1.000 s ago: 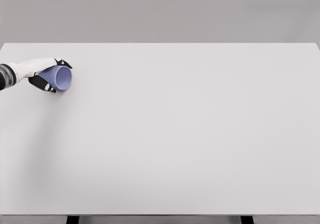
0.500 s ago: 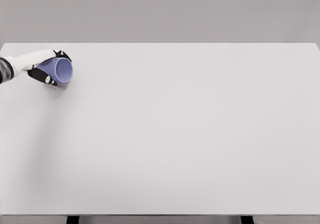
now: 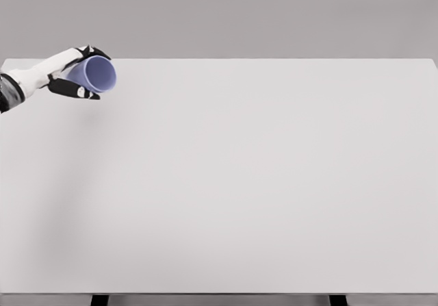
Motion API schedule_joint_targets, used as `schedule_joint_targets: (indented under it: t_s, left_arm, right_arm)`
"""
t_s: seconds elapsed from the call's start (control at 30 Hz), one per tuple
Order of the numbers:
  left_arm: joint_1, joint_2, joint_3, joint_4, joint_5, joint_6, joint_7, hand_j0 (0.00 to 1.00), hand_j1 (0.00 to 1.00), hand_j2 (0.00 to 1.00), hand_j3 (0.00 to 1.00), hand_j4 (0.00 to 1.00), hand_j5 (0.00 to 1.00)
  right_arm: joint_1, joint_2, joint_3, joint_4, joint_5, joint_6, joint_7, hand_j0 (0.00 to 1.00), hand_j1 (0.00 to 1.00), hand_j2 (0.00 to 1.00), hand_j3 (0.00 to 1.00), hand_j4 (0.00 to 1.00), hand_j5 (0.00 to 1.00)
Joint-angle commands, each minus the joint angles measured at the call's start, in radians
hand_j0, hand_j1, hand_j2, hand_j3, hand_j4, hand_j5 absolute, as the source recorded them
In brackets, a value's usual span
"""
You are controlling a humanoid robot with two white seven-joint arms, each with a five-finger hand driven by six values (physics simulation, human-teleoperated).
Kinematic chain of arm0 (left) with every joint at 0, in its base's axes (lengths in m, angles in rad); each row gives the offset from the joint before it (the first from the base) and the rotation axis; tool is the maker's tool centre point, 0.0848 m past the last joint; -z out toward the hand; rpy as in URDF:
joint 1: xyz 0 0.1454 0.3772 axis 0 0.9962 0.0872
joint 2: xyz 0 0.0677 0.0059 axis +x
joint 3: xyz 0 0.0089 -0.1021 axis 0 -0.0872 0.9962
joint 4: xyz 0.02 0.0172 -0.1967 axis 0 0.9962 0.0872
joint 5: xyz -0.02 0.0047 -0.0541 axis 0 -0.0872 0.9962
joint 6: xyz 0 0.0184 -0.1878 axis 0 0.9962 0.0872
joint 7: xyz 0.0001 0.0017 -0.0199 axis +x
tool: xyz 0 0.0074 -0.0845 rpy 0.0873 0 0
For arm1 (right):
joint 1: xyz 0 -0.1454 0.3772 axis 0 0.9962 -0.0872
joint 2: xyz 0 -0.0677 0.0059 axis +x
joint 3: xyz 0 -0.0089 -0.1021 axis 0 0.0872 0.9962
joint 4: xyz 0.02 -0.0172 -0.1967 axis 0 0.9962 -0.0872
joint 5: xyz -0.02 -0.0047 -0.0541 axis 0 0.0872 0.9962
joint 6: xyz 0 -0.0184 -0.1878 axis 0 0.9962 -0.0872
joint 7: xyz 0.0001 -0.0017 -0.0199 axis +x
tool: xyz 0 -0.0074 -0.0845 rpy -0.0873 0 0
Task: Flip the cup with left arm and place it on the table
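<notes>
One cup [image 3: 96, 74], one hand and one table [image 3: 260, 183] make up the whole head view, the only view given. The cup is pale blue and sits at the far left of the scene, gripped by the left hand [image 3: 72, 77], whose dark fingertips [image 3: 82, 92] wrap under its wall while the thumb side lies over the top. Its arm comes in from the left edge.

Compared with a second ago, the hand has risen and moved toward the far edge of the table, and the cup has turned with it. Half a second ago the mouth faced right with the cup lying nearly level and low over the surface; now the mouth points right and somewhat upward, and the cup looks clear of the table. I judge the flip to be midway: the rotation is under way, but the cup is not yet upright, and setting it down remains to be done.

No right arm shows anywhere in this view.
</notes>
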Motion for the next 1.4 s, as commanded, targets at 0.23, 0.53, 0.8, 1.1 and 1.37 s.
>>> schedule_joint_targets:
  t_s: [0.23,0.53,0.8,1.1,1.37]
  left_arm:
    - [0.046,-0.056,0.022,0.003,0.203,0.004,0.001,0.52,0.52,0.52,0.52,0.52,0.52]
    - [0.109,-0.142,0.135,0.004,0.248,-0.007,0.001,0.52,0.52,0.52,0.52,0.52,0.52]
    - [0.158,-0.185,0.134,0.003,0.346,-0.013,0.001,0.53,0.53,0.53,0.53,0.53,0.53]
    - [0.204,-0.218,0.138,0.0,0.433,-0.071,0.001,0.53,0.53,0.53,0.53,0.53,0.53]
    - [0.235,-0.229,0.138,0.0,0.547,-0.073,0.001,0.53,0.53,0.53,0.53,0.53,0.53]
  right_arm:
    - [-0.002,0.0,-0.001,0.0,0.0,0.0,0.0,1.0,1.0,1.0,1.0,1.0,1.0]
    - [0.0,0.0,0.0,0.0,0.0,0.0,0.0,1.0,1.0,1.0,1.0,1.0,1.0]
    - [0.0,0.0,0.0,0.0,0.0,0.0,0.0,1.0,1.0,1.0,1.0,1.0,1.0]
    - [0.0,0.0,0.0,0.0,0.0,0.0,0.0,1.0,1.0,1.0,1.0,1.0,1.0]
    - [-0.002,0.0,0.0,0.0,0.0,0.0,0.0,1.0,1.0,1.0,1.0,1.0,1.0]
